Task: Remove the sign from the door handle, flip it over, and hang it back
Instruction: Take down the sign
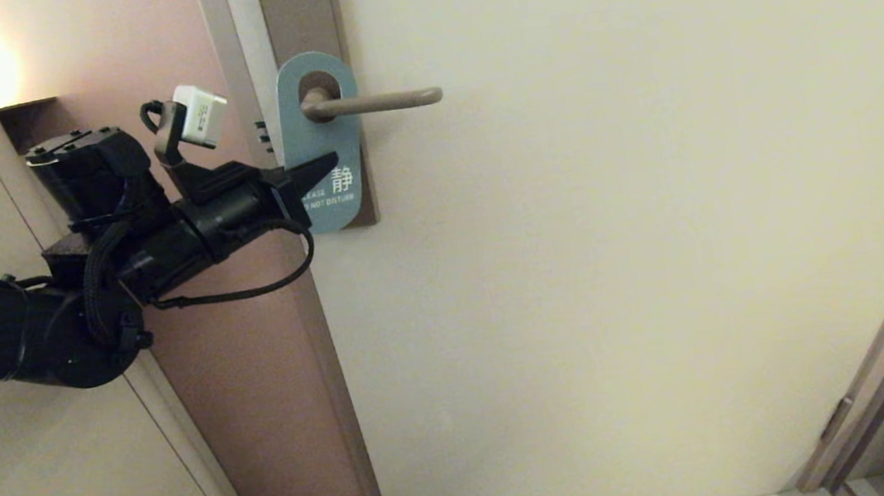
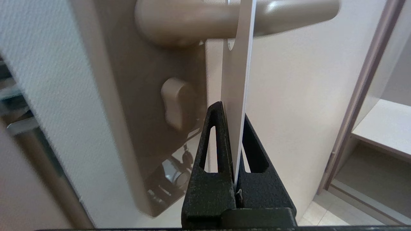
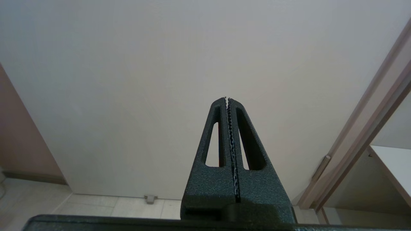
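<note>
**Left gripper pinching the hanging sign at the door handle**

From the head camera, the sign point(image 1: 320, 141) is hanging on the door handle point(image 1: 380, 103), its blue side facing out with white lettering near the bottom. The lever is passing through the oval hole at the top of the card, and the card is lying in front of the tall brownish plate point(image 1: 299, 15) on the pale door point(image 1: 655, 215). The left gripper point(image 1: 326, 165) is reaching in from the left side of the picture, its black fingers closing on the lower half of the sign from the card's left edge. A black cable point(image 1: 247, 291) is looping beneath the wrist. The right arm is not showing in this view.

From the left wrist camera, the sign point(image 2: 239, 80) is appearing edge-on as a thin pale sheet, running from the handle point(image 2: 192, 19) down into the left gripper point(image 2: 236, 112). The two black fingers point(image 2: 215, 141) are pressing on either face of the card, clamping it between them. The card's hole is sitting over the lever. A small thumb-turn knob point(image 2: 173, 102) is projecting from the plate point(image 2: 138, 96) below the handle.

From the right wrist camera, the right gripper point(image 3: 227, 100) is sitting with its toothed jaws closed together, gripping nothing. It is facing the plain door point(image 3: 160, 80), well apart from the handle, with tiled floor point(image 3: 112, 205) showing below.
</note>
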Controlling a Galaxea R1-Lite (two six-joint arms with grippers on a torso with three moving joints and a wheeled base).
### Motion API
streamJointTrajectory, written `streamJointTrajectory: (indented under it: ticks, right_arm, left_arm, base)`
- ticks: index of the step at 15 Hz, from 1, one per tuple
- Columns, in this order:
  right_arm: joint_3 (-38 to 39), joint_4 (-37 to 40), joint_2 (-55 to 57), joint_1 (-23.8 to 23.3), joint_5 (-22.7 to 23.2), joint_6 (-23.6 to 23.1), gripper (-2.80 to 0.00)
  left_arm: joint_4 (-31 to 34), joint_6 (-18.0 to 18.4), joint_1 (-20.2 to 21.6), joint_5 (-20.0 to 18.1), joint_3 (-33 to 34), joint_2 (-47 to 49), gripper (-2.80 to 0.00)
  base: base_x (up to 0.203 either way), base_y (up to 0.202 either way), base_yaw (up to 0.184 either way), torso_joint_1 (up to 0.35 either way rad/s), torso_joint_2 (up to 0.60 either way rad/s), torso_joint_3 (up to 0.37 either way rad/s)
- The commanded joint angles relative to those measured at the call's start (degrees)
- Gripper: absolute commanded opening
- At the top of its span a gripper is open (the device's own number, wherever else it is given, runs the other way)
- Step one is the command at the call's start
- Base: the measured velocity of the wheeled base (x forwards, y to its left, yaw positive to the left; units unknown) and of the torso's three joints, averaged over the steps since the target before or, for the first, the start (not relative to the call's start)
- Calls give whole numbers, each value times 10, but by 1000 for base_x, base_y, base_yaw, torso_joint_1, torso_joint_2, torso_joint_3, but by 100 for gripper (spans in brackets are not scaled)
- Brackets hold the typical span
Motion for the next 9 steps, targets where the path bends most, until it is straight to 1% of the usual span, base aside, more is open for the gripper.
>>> streamJointTrajectory:
  ticks: [1,3,7,9]
  right_arm:
    - [0,0,1,1,0,-1,-280]
    - [0,0,1,0,0,-1,-280]
    - [0,0,1,1,0,-1,-280]
    - [0,0,1,0,0,-1,-280]
  left_arm:
    - [-3,-1,-4,-2,-4,-1,-280]
    - [-3,-1,-11,2,-3,-2,-280]
    - [-2,0,-28,37,-3,-2,-280]
    - [5,0,-30,40,-3,-2,-280]
  base:
    - [0,0,0,0,0,0]
    - [0,0,0,0,0,0]
    - [0,0,0,0,0,0]
    - [0,0,0,0,0,0]
